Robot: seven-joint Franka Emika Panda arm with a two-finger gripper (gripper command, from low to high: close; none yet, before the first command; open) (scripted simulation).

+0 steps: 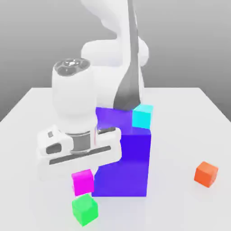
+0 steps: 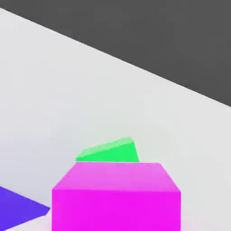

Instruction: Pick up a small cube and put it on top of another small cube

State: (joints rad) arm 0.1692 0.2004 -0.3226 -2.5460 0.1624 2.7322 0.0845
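Small glossy magenta-pink cube (image 1: 83, 182) clamped in the white two-finger gripper (image 1: 82, 177), lifted.
It hangs upright, faces square, no long axis, just above the small glossy bright green cube (image 1: 84, 210), beside the big blue-purple block (image 1: 128, 162).

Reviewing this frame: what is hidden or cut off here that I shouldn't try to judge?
- Gripper fingertips: exterior view, covered by the hand's body and the magenta cube.
- Magenta cube's underside: hand view, cut by the picture edge, so any gap above the green cube is unclear.
- Big blue block: exterior view, partly behind the arm.
- Green cube: hand view, mostly behind the magenta cube.
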